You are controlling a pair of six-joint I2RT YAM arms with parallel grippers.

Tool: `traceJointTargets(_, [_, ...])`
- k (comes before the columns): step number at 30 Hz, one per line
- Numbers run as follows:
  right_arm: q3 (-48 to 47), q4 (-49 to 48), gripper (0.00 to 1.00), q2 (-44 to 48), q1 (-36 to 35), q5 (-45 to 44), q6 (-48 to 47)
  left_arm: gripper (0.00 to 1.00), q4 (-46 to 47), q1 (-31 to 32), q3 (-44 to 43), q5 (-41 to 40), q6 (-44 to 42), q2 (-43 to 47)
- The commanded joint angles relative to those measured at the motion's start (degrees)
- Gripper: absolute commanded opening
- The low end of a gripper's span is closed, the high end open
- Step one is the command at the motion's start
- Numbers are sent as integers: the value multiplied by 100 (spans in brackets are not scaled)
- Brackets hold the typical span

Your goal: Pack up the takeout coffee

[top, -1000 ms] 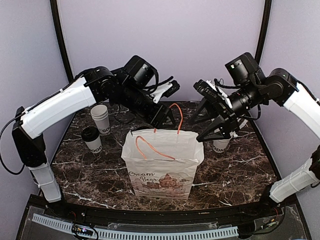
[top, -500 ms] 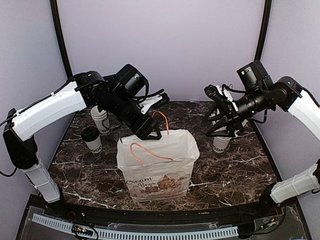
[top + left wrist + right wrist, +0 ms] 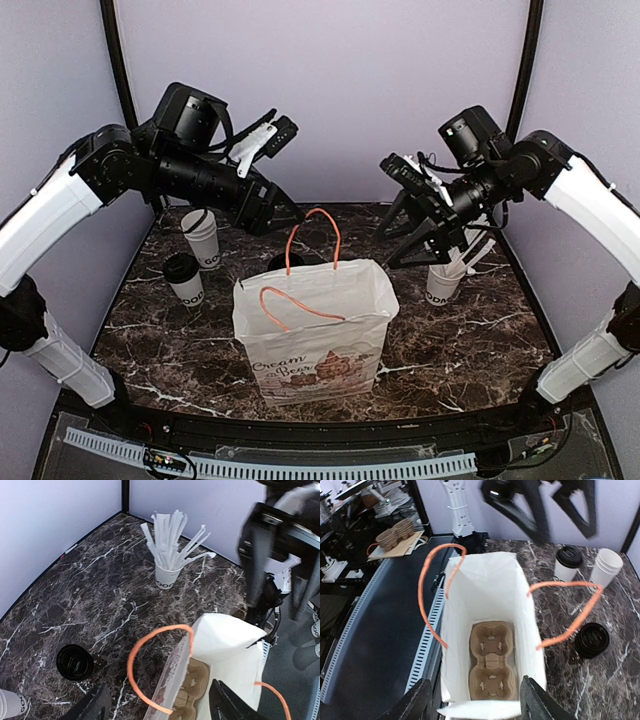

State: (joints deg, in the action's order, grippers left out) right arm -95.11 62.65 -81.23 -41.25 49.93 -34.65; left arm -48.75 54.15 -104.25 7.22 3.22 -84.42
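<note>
"So where was the small white paper takeout coffee cup with the black plastic lid (image 3: 183, 278)?"

"On the dark marble table (image 3: 480, 340), upright, left of the tall white paper bag (image 3: 315, 325) and apart from it, just beside the stack of lidless white cups (image 3: 202, 238). Nothing was touching it."

"And the bag?"

"Standing open, orange cord handles (image 3: 312, 240) up, with a brown cardboard cup carrier (image 3: 491, 662) lying at the bottom, its wells empty."

"What were the arms doing?"

"The left gripper (image 3: 281, 213) hung above the bag's far left rim, its fingers spread with nothing between them. The right gripper (image 3: 405, 240) hovered by the bag's right side, also spread and empty, near the white cup of straws (image 3: 443, 282)."

"So which step was it?"

"My reading: the bag was ready and the pick of the coffee had not begun."

"And the next move?"

"Probably the left arm's, being nearer. It would need to swing out and down to the cup, close on the paper wall below the lid and keep it upright. Then it would lift the cup over the rim, clear of the handle loop, and lower it into a well of the carrier."
</note>
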Motion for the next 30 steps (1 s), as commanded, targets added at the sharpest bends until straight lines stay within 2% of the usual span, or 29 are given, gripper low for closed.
traceJointTargets(1, [-500,147,62,-219,-854,312,-63,70,-177,-183,-127,66,189,-429])
traceJointTargets(4, [-650,95,63,-434,-1447,58,3,69,-249,-191,-282,98,292,-768])
traceJointTargets(8, [-600,-27,61,-619,-1984,-388,49,60,-234,-215,-314,279,353,-989])
traceJointTargets(15, [-599,-397,53,-947,-2211,-786,536,26,-120,-226,-364,436,336,-1029])
traceJointTargets(19, [-907,-354,52,-1334,-2340,-1044,711,16,-133,-221,-416,452,304,-1020])
traceJointTargets(21, [-1043,-396,45,-1473,-2424,-1235,808,9,-141,-221,-402,436,299,-1009])
traceJointTargets(23, [-1160,-419,31,-1561,-2450,-1390,889,1,-127,-228,-381,455,309,-993])
traceJointTargets(26, [-1290,-419,11,-1549,-2450,-1591,861,0,-75,-232,-364,493,322,-946])
traceJointTargets(30, [-1309,-567,0,-1302,-2317,-2332,717,0,18,-231,-482,309,286,-867])
